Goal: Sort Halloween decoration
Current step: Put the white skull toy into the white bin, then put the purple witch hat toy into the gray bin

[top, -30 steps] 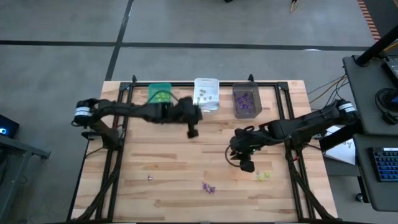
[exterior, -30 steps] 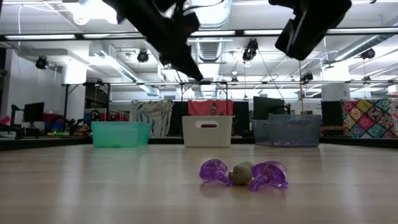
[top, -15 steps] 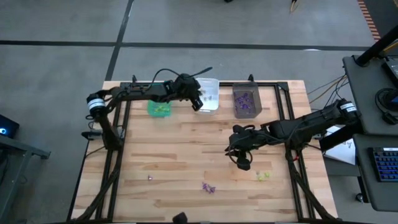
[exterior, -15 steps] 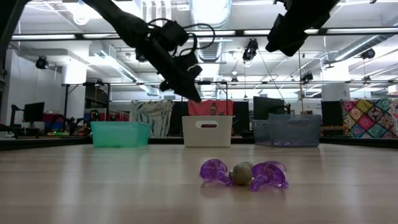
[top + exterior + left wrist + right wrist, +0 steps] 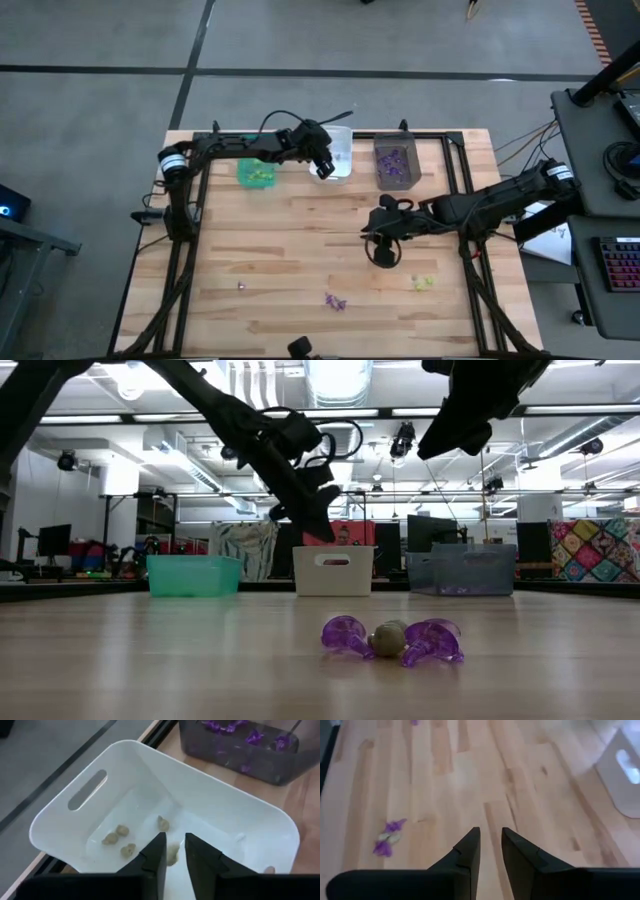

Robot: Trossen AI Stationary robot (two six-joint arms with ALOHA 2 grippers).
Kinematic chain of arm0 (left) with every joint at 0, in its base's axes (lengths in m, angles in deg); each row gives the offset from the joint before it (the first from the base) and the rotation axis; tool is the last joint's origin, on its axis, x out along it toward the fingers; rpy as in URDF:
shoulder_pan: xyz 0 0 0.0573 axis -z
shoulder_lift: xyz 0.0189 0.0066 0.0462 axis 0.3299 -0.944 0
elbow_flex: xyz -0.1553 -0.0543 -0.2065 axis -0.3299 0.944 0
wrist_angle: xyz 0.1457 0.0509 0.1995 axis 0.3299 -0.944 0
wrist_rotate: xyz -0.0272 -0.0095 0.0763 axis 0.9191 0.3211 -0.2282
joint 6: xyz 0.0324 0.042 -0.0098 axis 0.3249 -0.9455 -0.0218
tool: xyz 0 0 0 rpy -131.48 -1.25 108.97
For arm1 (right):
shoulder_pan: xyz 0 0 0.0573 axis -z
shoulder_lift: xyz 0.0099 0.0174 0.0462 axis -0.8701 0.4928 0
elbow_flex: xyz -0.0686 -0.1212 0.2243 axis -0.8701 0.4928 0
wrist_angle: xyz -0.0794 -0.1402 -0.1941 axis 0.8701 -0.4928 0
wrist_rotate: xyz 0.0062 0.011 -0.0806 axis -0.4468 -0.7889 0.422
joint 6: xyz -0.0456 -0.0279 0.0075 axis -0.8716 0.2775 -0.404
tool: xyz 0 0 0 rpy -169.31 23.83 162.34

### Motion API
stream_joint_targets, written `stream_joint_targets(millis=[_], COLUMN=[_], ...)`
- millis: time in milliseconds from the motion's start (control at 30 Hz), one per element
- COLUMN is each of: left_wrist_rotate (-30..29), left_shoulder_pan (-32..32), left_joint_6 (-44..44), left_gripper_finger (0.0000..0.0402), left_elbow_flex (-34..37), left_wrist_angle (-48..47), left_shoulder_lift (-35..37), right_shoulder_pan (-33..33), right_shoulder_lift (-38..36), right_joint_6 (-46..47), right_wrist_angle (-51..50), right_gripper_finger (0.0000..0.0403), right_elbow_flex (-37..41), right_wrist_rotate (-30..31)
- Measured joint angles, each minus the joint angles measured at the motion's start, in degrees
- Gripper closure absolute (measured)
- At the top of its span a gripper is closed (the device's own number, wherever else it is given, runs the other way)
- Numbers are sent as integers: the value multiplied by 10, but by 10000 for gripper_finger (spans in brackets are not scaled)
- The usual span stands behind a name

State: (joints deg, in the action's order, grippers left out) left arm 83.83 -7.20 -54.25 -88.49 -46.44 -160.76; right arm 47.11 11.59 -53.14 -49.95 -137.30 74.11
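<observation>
Wooden slat table (image 5: 300,240) under open workshop ceiling lights; three bins lined along far edge: green bin (image 5: 256,160), white bin (image 5: 335,152), dark grey bin (image 5: 396,162).

Left gripper (image 5: 173,851) poised over white bin, jaws slightly parted with a narrow gap, nothing gripped between them. One greyish trinket (image 5: 171,854) showing in the gap below the tips; cannot tell whether falling or lying on the bin floor. Four more greyish trinkets (image 5: 120,840) resting inside white bin.

Right gripper (image 5: 489,847) hanging above mid-table, right of centre, pointing down at bare wood. Jaws a little apart, empty.

Halloween decoration spread as follows: purple pieces (image 5: 396,160) in dark grey bin; yellow-green pieces (image 5: 258,176) in green bin. Loose on table: small cluster (image 5: 392,640) near front edge, two purple trinkets flanking and touching one greyish one. Yellow-green pair (image 5: 424,283) toward right front, near the right gripper but apart from it. Single tiny piece (image 5: 241,286) toward left front, colour unclear.
</observation>
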Motion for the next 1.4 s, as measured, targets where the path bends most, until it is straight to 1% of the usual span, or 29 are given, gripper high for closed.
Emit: stream_joint_targets(millis=[67, 233, 467, 633, 733, 1033, 1133, 1300, 1333, 1400], left_wrist_rotate=[0, 0, 4, 40, 41, 40, 40, 40, 39, 39], left_shoulder_pan=[0, 0, 13, 44, 70, 150, 174, 214, 222, 238], left_joint_6=[-1, -1, -1, -1, -1, -5, -4, 16, 18, 21], left_gripper_finger=[335, 314, 313, 319, 322, 323, 323, 322, 322, 323], left_elbow_flex=[-2, 2, 2, 3, 5, 32, 50, 78, 83, 92], left_wrist_angle=[-1, -8, -25, -25, -22, -21, -20, -18, -17, -12], left_shoulder_lift=[-4, -5, 14, 40, 62, 124, 139, 155, 157, 159], right_shoulder_pan=[0, -1, -1, -1, -1, -1, -1, -1, -1, -1], right_shoulder_lift=[0, 0, 0, 0, 0, 0, 0, 5, 6, 14], right_joint_6=[2, 8, 41, 55, 60, 75, 104, 211, 227, 252], right_wrist_angle=[12, 44, 47, 60, 59, 60, 60, 55, 53, 51], right_gripper_finger=[333, 329, 327, 335, 333, 334, 337, 337, 337, 338], right_elbow_flex=[8, 35, 43, 43, 43, 43, 44, 45, 45, 45], right_wrist_rotate=[15, 16, 16, 27, 44, 46, 45, 38, 29, -10])
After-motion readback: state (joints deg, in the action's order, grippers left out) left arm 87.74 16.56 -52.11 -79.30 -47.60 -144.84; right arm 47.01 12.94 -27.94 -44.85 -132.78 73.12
